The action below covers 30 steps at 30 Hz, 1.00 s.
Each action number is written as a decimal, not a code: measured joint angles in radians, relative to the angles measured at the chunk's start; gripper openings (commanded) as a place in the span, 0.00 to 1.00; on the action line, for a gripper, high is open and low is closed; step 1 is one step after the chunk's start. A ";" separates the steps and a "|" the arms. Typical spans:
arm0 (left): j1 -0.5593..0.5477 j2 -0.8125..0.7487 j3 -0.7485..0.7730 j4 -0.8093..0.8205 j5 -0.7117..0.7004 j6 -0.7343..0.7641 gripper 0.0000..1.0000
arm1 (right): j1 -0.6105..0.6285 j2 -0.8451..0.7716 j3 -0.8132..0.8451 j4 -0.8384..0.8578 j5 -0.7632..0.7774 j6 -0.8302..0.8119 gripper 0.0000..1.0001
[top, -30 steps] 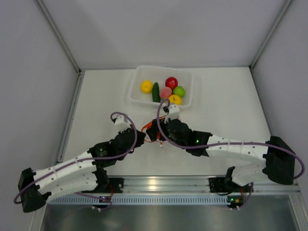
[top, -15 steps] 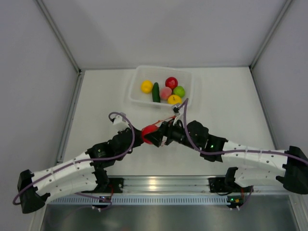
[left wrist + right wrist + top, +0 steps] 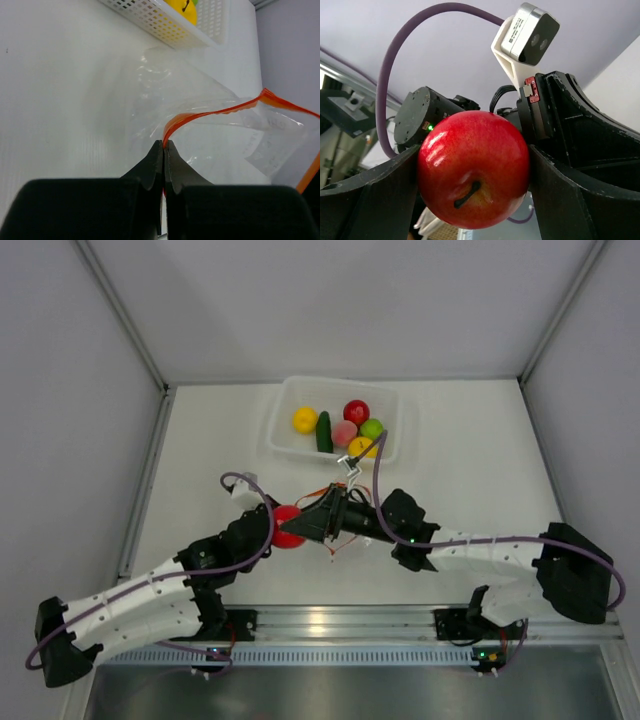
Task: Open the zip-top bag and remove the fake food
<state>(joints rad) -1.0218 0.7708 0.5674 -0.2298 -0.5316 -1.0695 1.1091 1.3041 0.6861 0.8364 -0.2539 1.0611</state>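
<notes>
Both arms, the left arm [image 3: 150, 595] and the right arm [image 3: 495, 555], wear white shells over the long links, with rows of small dark dots along them, and black housings at the joints and at the base. A thin purple cable [image 3: 387, 75] follows each arm and makes a loop near the wrist. A small green light [image 3: 410, 536] glows on the left arm. The left claw [image 3: 164, 150] has two black, matte fingers that grow narrow toward the tips; the fingers [image 3: 367, 200] of the right claw [image 3: 472, 172] are black and broad. Seen from the right wrist, a white boxy camera [image 3: 527, 35] with two dark lenses sits on a black wrist — near it a round dark motor housing [image 3: 420, 117] and a little red part [image 3: 530, 88].
</notes>
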 measured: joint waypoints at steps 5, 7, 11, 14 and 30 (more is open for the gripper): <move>0.015 -0.036 -0.026 0.002 -0.020 -0.007 0.00 | -0.010 0.108 0.006 0.183 -0.043 0.101 0.35; 0.019 -0.046 -0.027 0.016 -0.032 -0.011 0.00 | -0.015 0.137 0.025 0.225 -0.057 0.132 0.34; 0.021 -0.061 -0.028 0.082 -0.046 -0.026 0.00 | -0.015 0.135 0.066 0.203 -0.066 0.124 0.34; 0.015 -0.072 -0.039 0.099 -0.059 -0.046 0.00 | -0.007 0.083 0.088 0.071 -0.047 0.055 0.34; 0.005 -0.125 -0.043 -0.121 -0.212 -0.064 0.00 | -0.002 -0.171 0.196 -0.685 0.373 -0.333 0.34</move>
<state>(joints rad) -1.0172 0.6460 0.5243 -0.3508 -0.7441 -1.1332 1.1072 1.1336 0.8818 0.1513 0.1188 0.7277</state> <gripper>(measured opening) 0.021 0.783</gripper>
